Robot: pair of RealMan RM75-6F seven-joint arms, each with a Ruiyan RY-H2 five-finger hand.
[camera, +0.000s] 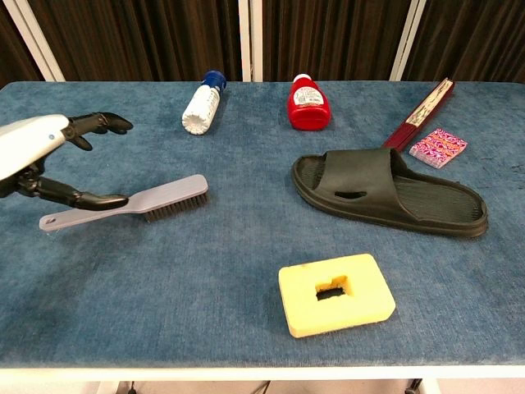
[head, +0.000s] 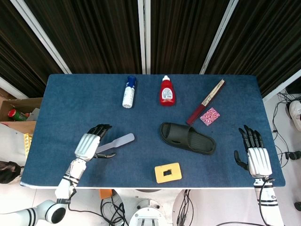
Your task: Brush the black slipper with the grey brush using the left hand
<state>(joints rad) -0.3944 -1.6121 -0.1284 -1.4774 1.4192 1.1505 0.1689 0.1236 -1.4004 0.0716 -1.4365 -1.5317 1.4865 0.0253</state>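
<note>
The grey brush [head: 117,142] [camera: 139,201] lies bristles down on the blue table [head: 70,94], left of centre. My left hand [head: 91,141] [camera: 41,156] is at its handle end, with the thumb along the handle and the other fingers raised above it, not closed around it. The black slipper [head: 188,137] [camera: 385,193] lies sole down to the right of the brush, about a hand's length from the bristles. My right hand [head: 254,153] rests near the table's front right corner with its fingers spread and nothing in it; the chest view does not show it.
A white bottle with a blue cap [head: 129,92] [camera: 201,105] and a red bottle [head: 167,91] [camera: 309,104] lie at the back. A folded fan [head: 206,101] [camera: 422,111] and a pink patterned packet [head: 209,116] [camera: 437,148] sit behind the slipper. A yellow sponge [head: 168,172] [camera: 336,294] is near the front edge.
</note>
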